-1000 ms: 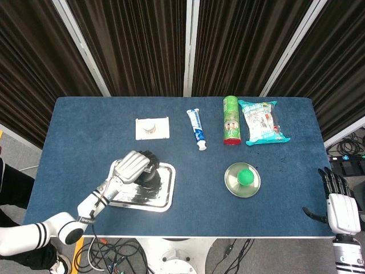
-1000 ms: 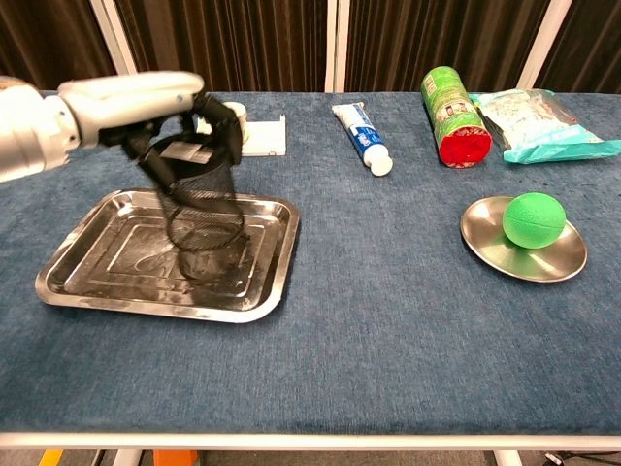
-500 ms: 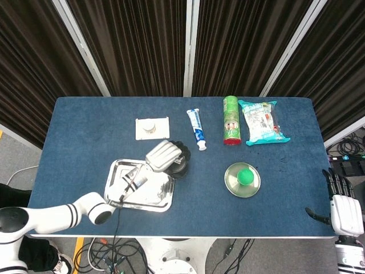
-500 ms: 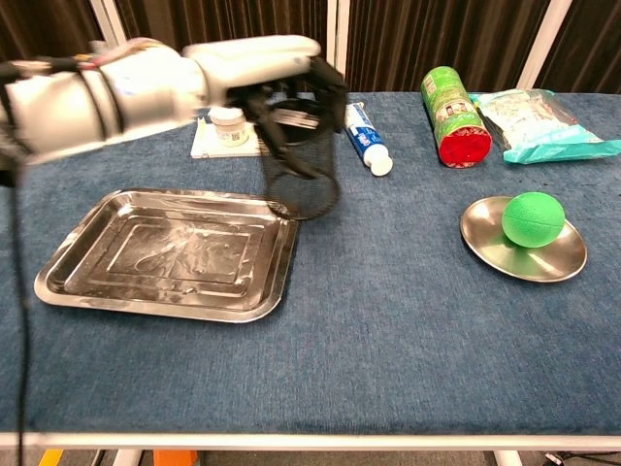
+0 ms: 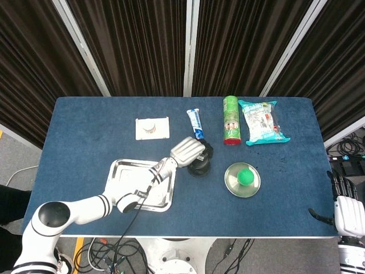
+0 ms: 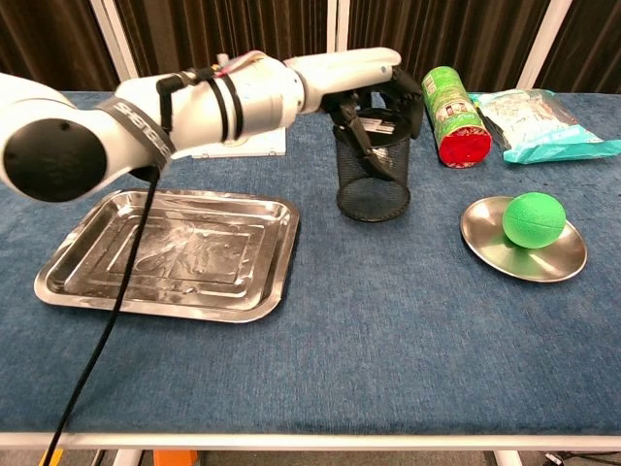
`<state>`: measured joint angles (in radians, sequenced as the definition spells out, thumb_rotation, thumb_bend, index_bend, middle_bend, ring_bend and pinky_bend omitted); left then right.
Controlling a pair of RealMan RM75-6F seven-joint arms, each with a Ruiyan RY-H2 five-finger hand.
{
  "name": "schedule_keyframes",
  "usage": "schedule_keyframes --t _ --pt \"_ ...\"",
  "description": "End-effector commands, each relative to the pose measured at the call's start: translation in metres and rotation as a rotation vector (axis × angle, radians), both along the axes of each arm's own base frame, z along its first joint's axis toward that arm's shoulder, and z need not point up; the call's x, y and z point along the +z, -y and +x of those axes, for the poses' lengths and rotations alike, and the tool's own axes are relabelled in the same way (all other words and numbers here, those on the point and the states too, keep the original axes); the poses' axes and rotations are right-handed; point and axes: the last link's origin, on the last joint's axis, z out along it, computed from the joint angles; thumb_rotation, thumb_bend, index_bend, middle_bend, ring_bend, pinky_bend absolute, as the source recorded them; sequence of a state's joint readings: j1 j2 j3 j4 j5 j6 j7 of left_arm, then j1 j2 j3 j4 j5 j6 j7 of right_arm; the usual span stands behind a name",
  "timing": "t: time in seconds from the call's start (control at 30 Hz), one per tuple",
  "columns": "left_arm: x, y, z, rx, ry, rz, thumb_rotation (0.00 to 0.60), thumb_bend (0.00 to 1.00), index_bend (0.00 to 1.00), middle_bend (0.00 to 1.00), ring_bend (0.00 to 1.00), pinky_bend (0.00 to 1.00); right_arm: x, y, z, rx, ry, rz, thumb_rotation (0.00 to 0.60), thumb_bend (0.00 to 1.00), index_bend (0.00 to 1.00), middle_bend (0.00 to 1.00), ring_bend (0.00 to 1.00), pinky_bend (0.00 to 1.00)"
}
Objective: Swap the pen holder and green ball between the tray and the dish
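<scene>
The black mesh pen holder (image 5: 201,164) (image 6: 374,182) stands upright between the tray and the dish, on or just above the blue cloth; I cannot tell which. My left hand (image 5: 188,150) (image 6: 374,89) grips its rim from above. The steel tray (image 5: 122,174) (image 6: 165,252) at the front left holds nothing, and my left arm crosses over it. The green ball (image 5: 245,176) (image 6: 533,218) lies in the round steel dish (image 5: 231,185) (image 6: 505,257) to the right. My right hand (image 5: 347,212) hangs off the table's front right corner, fingers apart, holding nothing.
Along the back stand a white card with a small jar (image 5: 152,128), a toothpaste tube (image 5: 195,127), a green can lying on its side (image 5: 231,120) (image 6: 451,116) and a teal snack bag (image 5: 262,123) (image 6: 543,121). The can lies just right of the pen holder.
My left hand has carried the pen holder up out of the tray and to the right, onto the stretch between tray and dish. The right hand has sunk slightly lower.
</scene>
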<state>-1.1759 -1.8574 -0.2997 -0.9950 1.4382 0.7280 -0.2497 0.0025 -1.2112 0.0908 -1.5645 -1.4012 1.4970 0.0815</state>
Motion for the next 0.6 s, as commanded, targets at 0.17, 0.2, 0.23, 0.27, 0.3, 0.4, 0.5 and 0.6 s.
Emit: schedule_keyframes --t 0.17,0.2,0.23,0.27,0.3,0.4,0.5,0.6 --pt "-0.015 0.001 -0.004 -0.028 -0.009 0.016 0.6 0.15 0.4 0.37 0.29 0.6 0.002 -0.001 -0.001 0.0 0.008 -0.01 0.6 0.01 0.0 0.0 0.0 0.0" --pt "-0.015 0.0 -0.005 -0.029 -0.008 0.019 0.6 0.14 0.39 0.36 0.29 0.59 0.002 -0.001 -0.001 0.002 0.011 -0.012 0.6 0.01 0.0 0.0 0.0 0.0" --pt "-0.015 0.0 -0.007 -0.027 -0.004 0.018 0.6 0.14 0.39 0.36 0.28 0.59 0.001 -0.001 -0.001 0.003 0.011 -0.012 0.6 0.01 0.0 0.0 0.0 0.0" --pt "-0.014 0.0 -0.007 -0.026 0.0 0.017 0.6 0.13 0.38 0.34 0.27 0.58 0.001 -0.001 -0.002 0.003 0.011 -0.011 0.6 0.01 0.0 0.0 0.0 0.0" --pt "-0.014 -0.001 -0.008 -0.028 0.002 0.017 0.6 0.11 0.36 0.33 0.26 0.56 0.0 -0.001 -0.002 0.003 0.012 -0.011 0.6 0.01 0.0 0.0 0.0 0.0" --pt "-0.012 -0.001 -0.01 -0.027 0.01 0.016 0.6 0.06 0.29 0.27 0.2 0.5 -0.001 0.0 -0.001 0.004 0.012 -0.007 0.6 0.01 0.0 0.0 0.0 0.0" --pt "-0.012 -0.001 -0.011 -0.026 0.013 0.015 0.6 0.02 0.22 0.2 0.14 0.42 -0.002 0.0 -0.001 0.006 0.01 -0.005 0.6 0.01 0.0 0.0 0.0 0.0" --pt "-0.011 -0.001 -0.012 -0.027 0.021 0.018 0.6 0.01 0.18 0.16 0.12 0.38 -0.001 0.001 0.0 0.006 0.009 -0.008 0.6 0.01 0.0 0.0 0.0 0.0"
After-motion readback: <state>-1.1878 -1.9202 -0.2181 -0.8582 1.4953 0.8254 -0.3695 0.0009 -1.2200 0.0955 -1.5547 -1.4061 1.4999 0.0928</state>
